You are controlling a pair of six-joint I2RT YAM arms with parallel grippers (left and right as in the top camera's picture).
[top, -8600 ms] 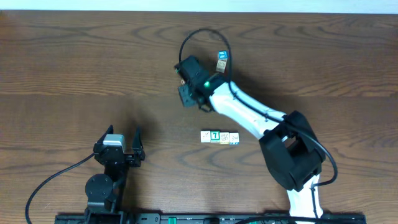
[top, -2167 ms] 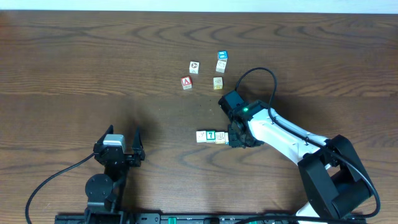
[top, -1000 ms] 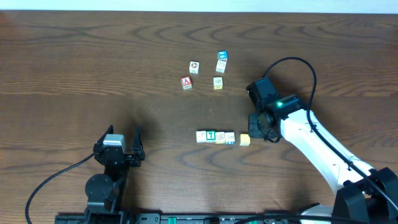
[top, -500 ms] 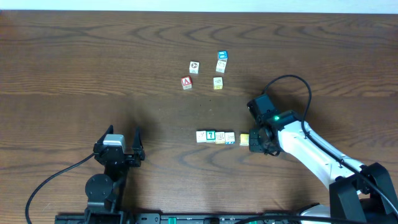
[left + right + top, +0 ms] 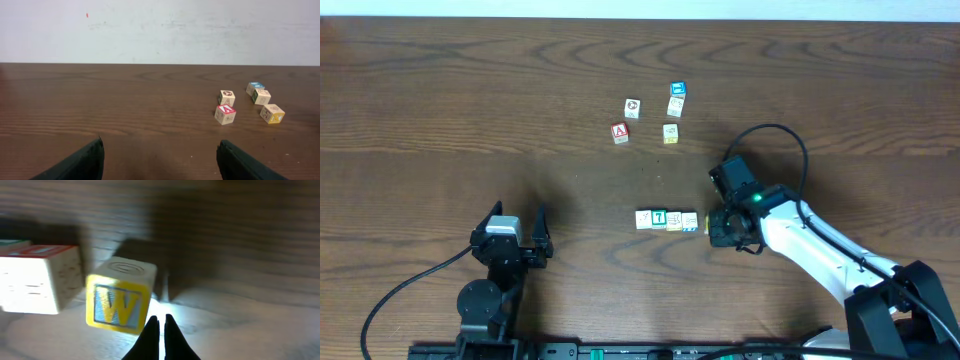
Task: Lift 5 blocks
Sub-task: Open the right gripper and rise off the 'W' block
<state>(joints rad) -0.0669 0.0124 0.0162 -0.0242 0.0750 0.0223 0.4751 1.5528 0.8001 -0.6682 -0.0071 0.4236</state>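
A row of blocks lies mid-table: a cream block [image 5: 644,218], the green "7" block [image 5: 660,217], another cream block [image 5: 675,220] and a blue-marked white block [image 5: 690,221]. My right gripper [image 5: 716,229] is low at the row's right end and hides most of the yellow block from overhead. In the right wrist view the yellow "W" block [image 5: 120,300] sits close beside a white block [image 5: 40,280]. The gripper [image 5: 160,322] is shut and empty, its tips against the yellow block's lower right edge. My left gripper [image 5: 521,216] [image 5: 160,150] rests open at front left.
A loose group stands at the back: a red "A" cube [image 5: 619,132] [image 5: 225,114], a white cube [image 5: 632,107], a blue-topped cube [image 5: 677,90] [image 5: 255,87], a cream cube [image 5: 675,105] and a yellowish cube [image 5: 670,132] [image 5: 272,113]. The right arm's cable [image 5: 770,135] loops above it.
The right gripper has come down and slid left against the yellow block, which has moved left towards the row. The left arm has not moved.
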